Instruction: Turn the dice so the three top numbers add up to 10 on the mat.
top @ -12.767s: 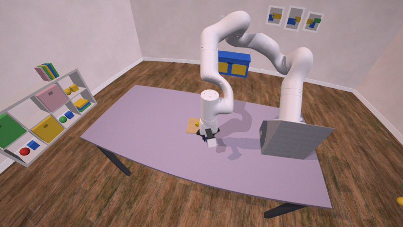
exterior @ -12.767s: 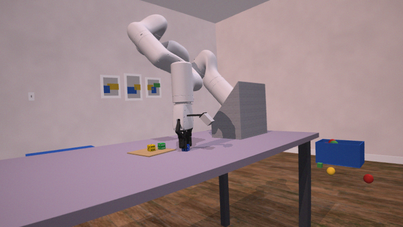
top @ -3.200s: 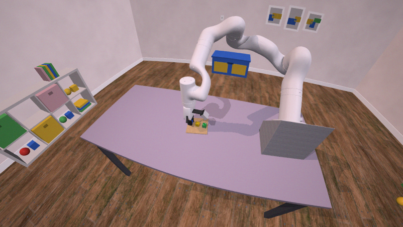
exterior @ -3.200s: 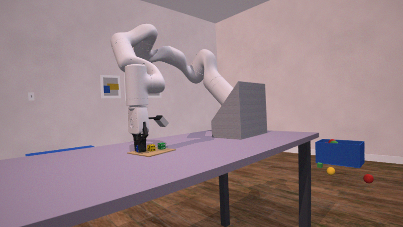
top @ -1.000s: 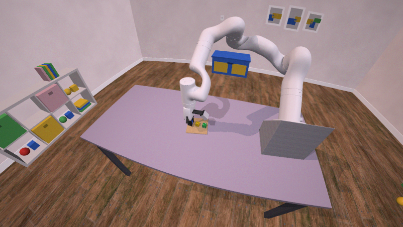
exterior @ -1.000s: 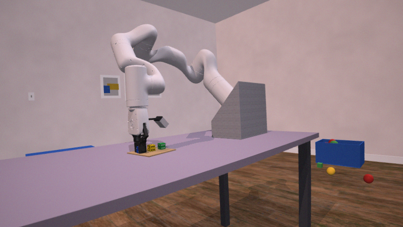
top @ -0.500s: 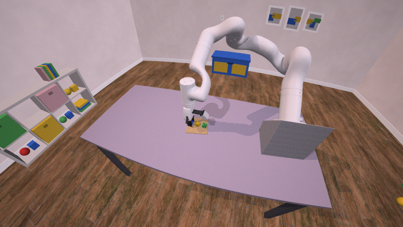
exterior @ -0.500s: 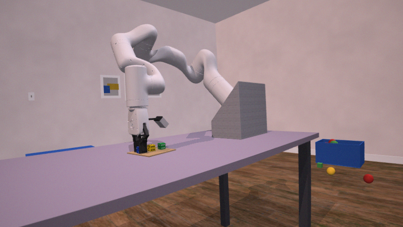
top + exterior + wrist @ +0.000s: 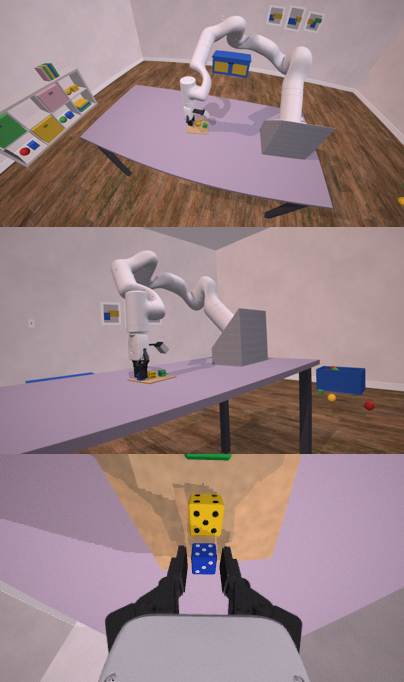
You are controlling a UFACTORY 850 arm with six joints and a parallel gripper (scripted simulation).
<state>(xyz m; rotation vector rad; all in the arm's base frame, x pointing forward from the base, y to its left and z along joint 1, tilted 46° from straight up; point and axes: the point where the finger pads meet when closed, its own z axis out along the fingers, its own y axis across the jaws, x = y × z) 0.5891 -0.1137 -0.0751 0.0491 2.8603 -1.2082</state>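
Lilac worktop (image 9: 158,158) carried a tan cork mat (image 9: 260,514) at frame centre; the black claw (image 9: 204,570) stood spread, straddling a small blue die (image 9: 204,559) without pinching.

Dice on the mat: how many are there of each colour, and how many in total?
Blue die: 1, between the fingers, with a gap on each side
Yellow die: 1
Green die: 1
Total: 3, all on the mat
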